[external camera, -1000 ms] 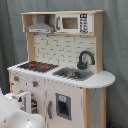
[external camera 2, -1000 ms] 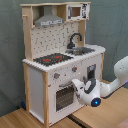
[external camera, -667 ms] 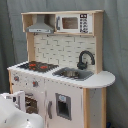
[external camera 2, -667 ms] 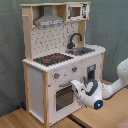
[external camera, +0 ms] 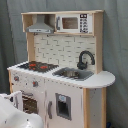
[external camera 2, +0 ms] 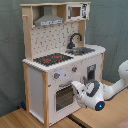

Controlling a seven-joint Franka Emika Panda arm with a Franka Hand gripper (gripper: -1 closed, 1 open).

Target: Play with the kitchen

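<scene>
The kitchen (external camera: 60, 75) is a tall white and light-wood toy with a red-ringed black stovetop (external camera: 36, 65), grey hood (external camera: 41, 25), black faucet (external camera: 85, 59) and sink (external camera: 72, 74). In the second exterior view the kitchen (external camera 2: 55, 60) stands at the left, and my white arm (external camera 2: 117, 85) reaches in from the right. My gripper (external camera 2: 75, 89) sits right at the front of the windowed oven door (external camera 2: 62, 97), just below the knobs (external camera 2: 56, 76). In the first exterior view only the arm's white body (external camera: 15, 115) shows, at the lower left before the oven door (external camera: 27, 102).
The toy stands on a wooden table (external camera 2: 30, 120) whose front edge shows in the second exterior view. A grey curtain (external camera: 115, 45) hangs behind. A toy microwave (external camera: 72, 23) sits at the top beside the hood, and a rounded counter (external camera: 102, 79) juts out past the sink.
In the second exterior view my gripper is still close to the oven door. In the first exterior view the arm's white body has shifted at the lower left.
</scene>
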